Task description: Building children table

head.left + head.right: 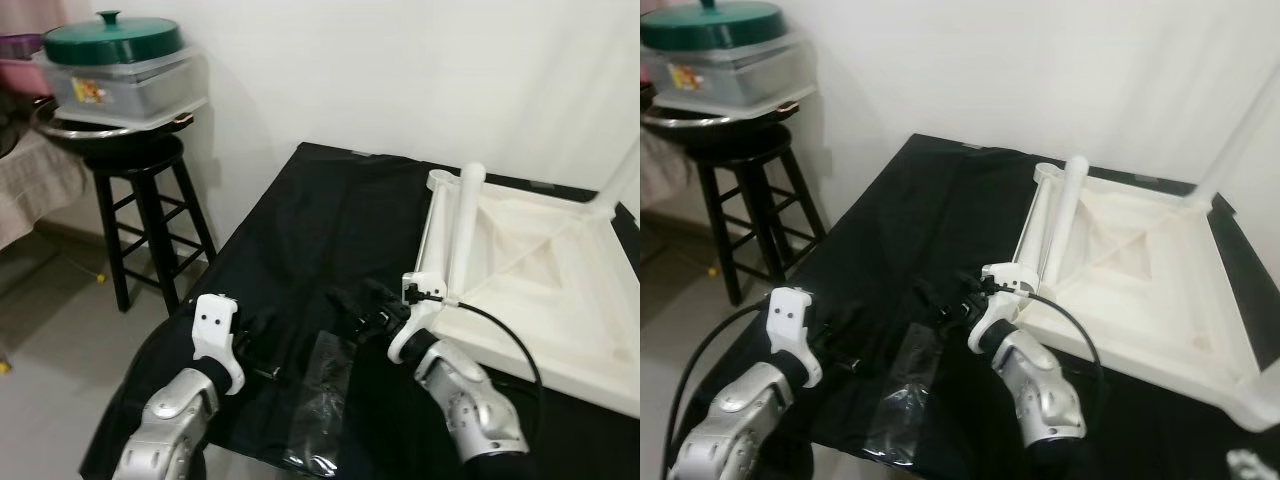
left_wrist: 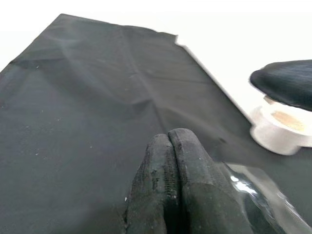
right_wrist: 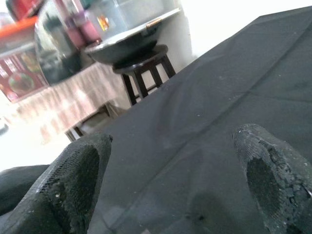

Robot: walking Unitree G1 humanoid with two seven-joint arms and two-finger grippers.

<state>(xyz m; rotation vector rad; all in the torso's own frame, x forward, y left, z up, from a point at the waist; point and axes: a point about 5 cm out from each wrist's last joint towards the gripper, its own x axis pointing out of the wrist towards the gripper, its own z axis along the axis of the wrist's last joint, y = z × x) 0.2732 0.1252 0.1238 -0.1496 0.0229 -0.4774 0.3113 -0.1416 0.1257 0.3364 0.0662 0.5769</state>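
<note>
While parts lie spread out: the build looks early, with the legs not all fitted.
Surface: a desk (image 1: 270, 230) draped in black cloth carries everything, likely so the white parts and small hardware stand out.
Table top: the white children's table top (image 1: 545, 290) lies upside down on the robot's right side of the cloth, underside ribs facing up, which leaves the leg sockets reachable.
Legs: two white legs lie side by side along the top's left edge; another leg (image 1: 622, 180) stands at the far right corner, seemingly already seated.
Plastic bag: a clear plastic bag (image 1: 322, 385) lies flat on the cloth between the two arms, probably the hardware packet.
Left end effector (image 2: 171, 146): clenched with nothing between its fingers, hovering low over the cloth just beside the bag.
Right end effector (image 3: 175, 180): released, fingers spread wide over bare cloth, near the top's left edge and the lying legs.
Next move, as a judgement: the right arm seems placed to take a loose leg.
Background: a black stool (image 1: 140, 215) with stacked kitchenware stands left of the desk.
</note>
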